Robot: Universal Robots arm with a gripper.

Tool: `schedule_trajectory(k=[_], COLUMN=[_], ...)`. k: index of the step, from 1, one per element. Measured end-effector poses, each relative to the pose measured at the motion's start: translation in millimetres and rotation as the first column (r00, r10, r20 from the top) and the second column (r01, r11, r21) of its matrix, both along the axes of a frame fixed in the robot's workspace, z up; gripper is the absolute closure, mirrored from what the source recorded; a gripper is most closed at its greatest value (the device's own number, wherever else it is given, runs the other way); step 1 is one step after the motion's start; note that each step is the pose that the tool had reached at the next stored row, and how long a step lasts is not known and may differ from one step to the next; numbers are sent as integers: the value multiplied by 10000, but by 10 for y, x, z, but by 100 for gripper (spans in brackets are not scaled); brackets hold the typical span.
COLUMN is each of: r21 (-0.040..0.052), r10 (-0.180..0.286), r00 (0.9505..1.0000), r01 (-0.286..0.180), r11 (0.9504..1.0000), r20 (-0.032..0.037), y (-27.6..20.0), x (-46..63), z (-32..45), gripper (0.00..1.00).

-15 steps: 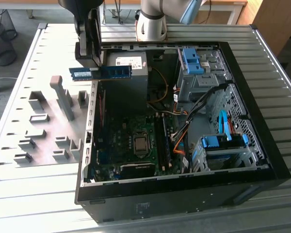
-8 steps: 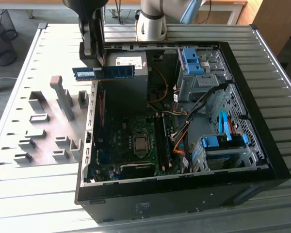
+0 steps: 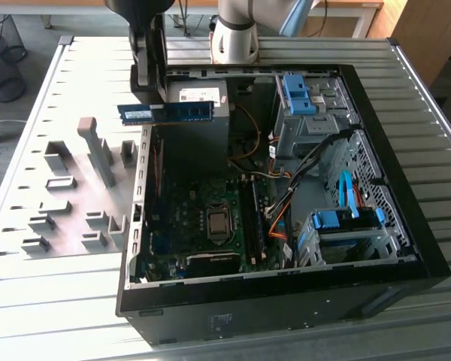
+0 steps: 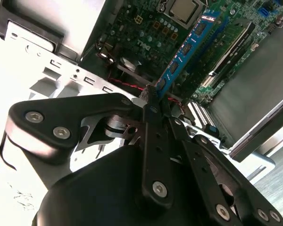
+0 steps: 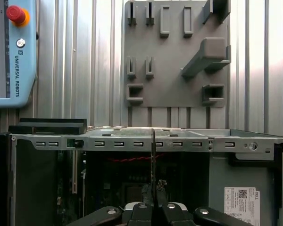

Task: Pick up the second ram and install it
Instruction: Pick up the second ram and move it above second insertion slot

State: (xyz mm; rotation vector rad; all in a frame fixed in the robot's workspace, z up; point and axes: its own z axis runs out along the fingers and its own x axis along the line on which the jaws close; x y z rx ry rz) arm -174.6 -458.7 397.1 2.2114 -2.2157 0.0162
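Exterior view first: the gripper [image 3: 158, 104] hangs fingertips-down over one rim of the open case [image 3: 286, 316], clenched on the ram [image 3: 188, 113]. The ram is in the air, level and standing on its long edge. It is gripped off-centre, so a short blue stub sticks out on one side of the fingers and a longer stretch on the other. The longer stretch runs across the front of the power supply [image 3: 203, 92], which sits just beyond it. The motherboard [image 3: 188, 218] lies well below the gripper on the floor of the case, and the memory slots [image 3: 253, 218] on it are well apart from the ram. On the other side of the gripper, outside the case, a grey fixture plate [image 3: 68, 203] lies on the slatted table [image 3: 60, 301].

In the second wrist view the black fingers [image 4: 151, 141] meet at the gripper [image 4: 152, 94] with the ram [image 4: 186, 49] pinched between them. Its blue face and dark chips reach out past the tips, above the motherboard [image 4: 146, 33].

In the first wrist view the ram [image 5: 153, 160] shows edge-on as a thin dark line rising from the gripper [image 5: 153, 209]. It crosses the slotted metal case [image 5: 132, 142] wall. Beyond the wall lie the fixture plate [image 5: 174, 94] and a pendant [image 5: 12, 56] with a red button [image 5: 15, 14].
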Motion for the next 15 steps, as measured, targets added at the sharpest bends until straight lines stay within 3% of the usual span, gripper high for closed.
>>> schedule_trajectory(k=[15], r21=[0], r10=[0], r00=[10000], r01=[0], r11=[10000], r20=[0], y=[0], x=[205], z=[0], gripper=[86])
